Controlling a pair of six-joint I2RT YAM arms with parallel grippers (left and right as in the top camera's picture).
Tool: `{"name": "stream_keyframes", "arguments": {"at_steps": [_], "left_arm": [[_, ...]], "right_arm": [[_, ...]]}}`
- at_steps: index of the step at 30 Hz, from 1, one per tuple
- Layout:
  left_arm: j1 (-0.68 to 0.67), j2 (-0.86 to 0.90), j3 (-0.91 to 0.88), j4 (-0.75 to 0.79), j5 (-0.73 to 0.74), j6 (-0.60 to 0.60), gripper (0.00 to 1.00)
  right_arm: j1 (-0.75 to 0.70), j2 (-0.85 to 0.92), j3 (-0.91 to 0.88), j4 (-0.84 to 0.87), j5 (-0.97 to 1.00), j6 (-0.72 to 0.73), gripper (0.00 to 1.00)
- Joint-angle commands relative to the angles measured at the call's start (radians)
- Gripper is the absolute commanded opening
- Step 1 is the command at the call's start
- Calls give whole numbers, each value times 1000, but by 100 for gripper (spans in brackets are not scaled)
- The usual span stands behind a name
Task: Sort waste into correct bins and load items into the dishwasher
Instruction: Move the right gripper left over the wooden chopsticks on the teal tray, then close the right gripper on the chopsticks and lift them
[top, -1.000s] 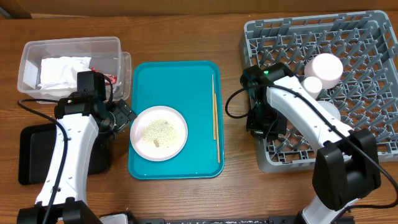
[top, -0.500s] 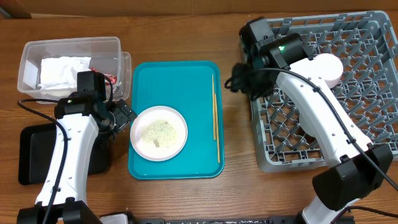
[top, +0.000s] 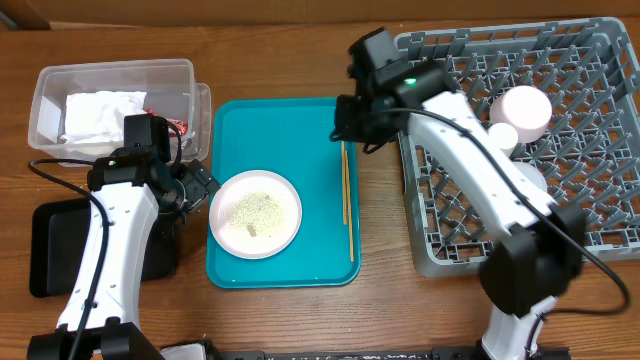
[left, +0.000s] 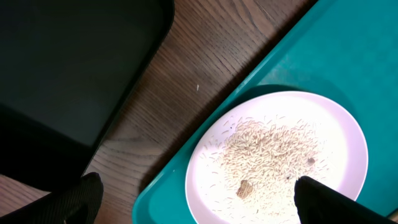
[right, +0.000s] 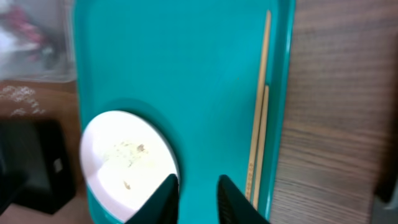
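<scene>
Right wrist shows chopsticks (right: 260, 118) just beside your right fingers (right: 231, 198), narrowly parted, empty: likely the pickup step, so straddle, lower, pinch. Your left fingers (left: 78, 199) gape, empty.

One plate (top: 288, 222), two chopsticks (top: 345, 200), one napkin (top: 100, 113), one teal tray (top: 300, 130), one black tray (top: 50, 250), one grey rack (top: 590, 90)

Overhead: fixed above, facing straight down, far off; takes in the whole bench (top: 300, 320).
Left wrist: close, facing down past the left fingers (left: 329, 202); covers the plate (left: 345, 155), teal tray (left: 348, 50) edge and black tray (left: 62, 74).
Right wrist: higher, blurred, facing down past the right fingers (right: 166, 202); covers the chopsticks (right: 259, 124).
Shared by all three: plate on teal tray.
</scene>
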Motion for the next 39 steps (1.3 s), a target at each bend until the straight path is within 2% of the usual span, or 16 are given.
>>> {"name": "stream_keyframes", "arguments": {"at_steps": [1,16,39], "left_arm": [[4,-3,0,-2,1,-14,100],[4,-3,0,-2,1,-14,100],[4,-3,0,-2,1,-14,100]], "right_arm": [[21,77,3,9,3,-1,20],[101,204,3,22,249,108,26],[103,321,-24,43,272,123,28]]}}
